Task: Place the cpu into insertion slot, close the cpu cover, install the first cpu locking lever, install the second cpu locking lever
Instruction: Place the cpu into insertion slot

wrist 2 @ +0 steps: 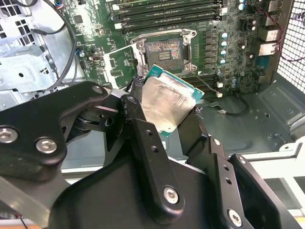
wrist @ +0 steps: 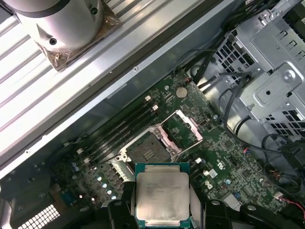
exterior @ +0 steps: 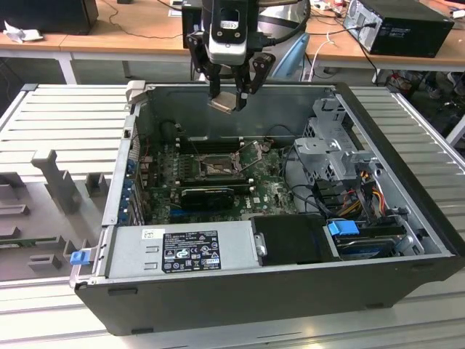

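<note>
End effector (exterior: 231, 92) clamped on the cpu (exterior: 224, 102) hangs high above the open insertion slot (exterior: 217, 168).

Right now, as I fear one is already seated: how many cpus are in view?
1. The cpu is gripped in the hand above the open case; the insertion slot holds none. Another could lie hidden elsewhere in the case.

Computer case (exterior: 254, 298) on ribbed table (exterior: 65, 116); power supply (exterior: 182, 251), drive cage (exterior: 327, 149), black card (exterior: 207, 195) inside.
</note>
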Controlling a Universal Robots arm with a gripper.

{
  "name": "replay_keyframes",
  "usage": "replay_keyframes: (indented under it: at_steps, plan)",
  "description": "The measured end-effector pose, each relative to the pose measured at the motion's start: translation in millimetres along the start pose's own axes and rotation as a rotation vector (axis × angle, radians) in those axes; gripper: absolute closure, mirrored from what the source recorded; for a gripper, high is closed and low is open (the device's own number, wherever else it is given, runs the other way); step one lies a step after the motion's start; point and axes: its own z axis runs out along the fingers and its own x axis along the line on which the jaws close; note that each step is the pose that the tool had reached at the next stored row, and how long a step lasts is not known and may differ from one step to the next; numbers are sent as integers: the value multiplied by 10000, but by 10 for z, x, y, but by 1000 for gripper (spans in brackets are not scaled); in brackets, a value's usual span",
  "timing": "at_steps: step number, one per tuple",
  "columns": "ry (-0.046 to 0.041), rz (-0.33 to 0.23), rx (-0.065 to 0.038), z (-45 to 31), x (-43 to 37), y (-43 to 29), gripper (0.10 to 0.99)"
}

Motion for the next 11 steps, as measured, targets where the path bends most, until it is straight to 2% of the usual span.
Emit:
replay_keyframes:
  at_steps: [11]
  plan:
    - [-45, 499, -10, 1, 0, 0, 545]
